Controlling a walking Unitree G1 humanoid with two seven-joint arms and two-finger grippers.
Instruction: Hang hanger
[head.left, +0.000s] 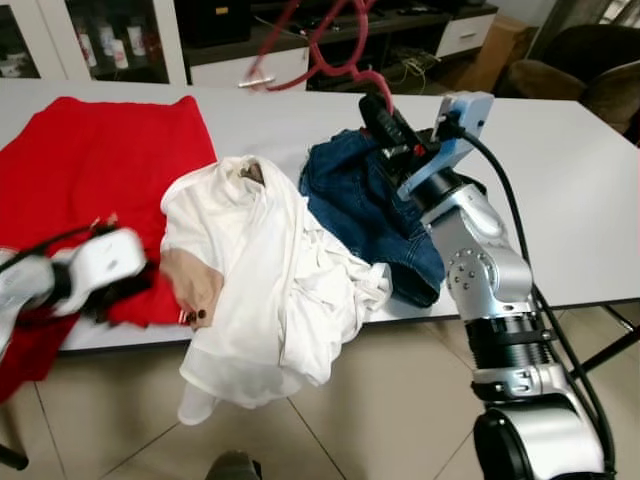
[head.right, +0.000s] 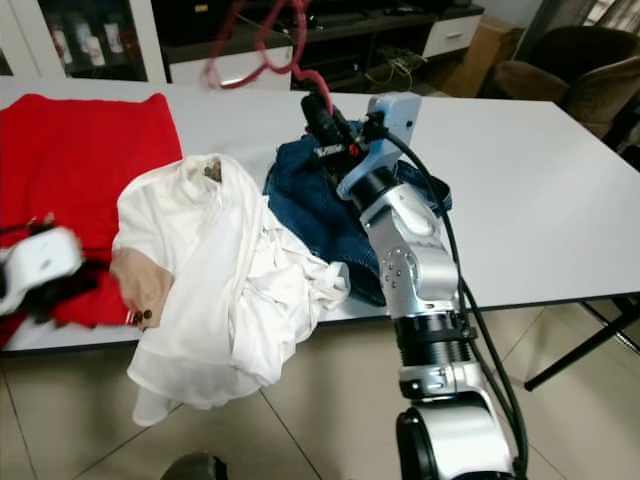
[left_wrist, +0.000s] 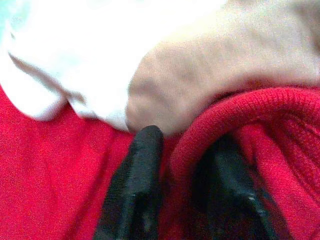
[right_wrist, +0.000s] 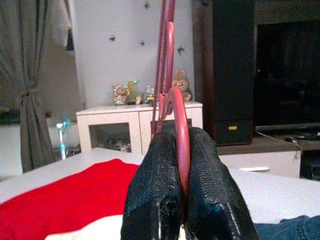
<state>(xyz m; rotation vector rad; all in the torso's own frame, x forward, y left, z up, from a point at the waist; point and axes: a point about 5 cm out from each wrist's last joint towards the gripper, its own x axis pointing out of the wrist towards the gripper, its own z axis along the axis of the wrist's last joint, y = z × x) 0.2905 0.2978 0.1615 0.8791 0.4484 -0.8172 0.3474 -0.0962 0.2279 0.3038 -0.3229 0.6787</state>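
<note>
A red hanger (head.left: 330, 50) is held up above the far side of the white table (head.left: 560, 170). My right gripper (head.left: 372, 108) is shut on its lower end, over the blue jeans (head.left: 360, 200); the right wrist view shows the hanger (right_wrist: 170, 75) pinched between both fingers (right_wrist: 155, 190). At the table's front left, my left gripper (head.left: 125, 290) is blurred against the red garment (head.left: 90, 160). In the left wrist view its fingers (left_wrist: 142, 170) straddle a fold of the red knit cloth (left_wrist: 240, 110), beside white and tan fabric.
A white garment (head.left: 260, 270) with a tan patch lies between the red one and the jeans and drapes over the front edge. A cabinet (head.left: 110, 40) and shelves stand behind the table, and an armchair (head.left: 580, 60) sits at the far right.
</note>
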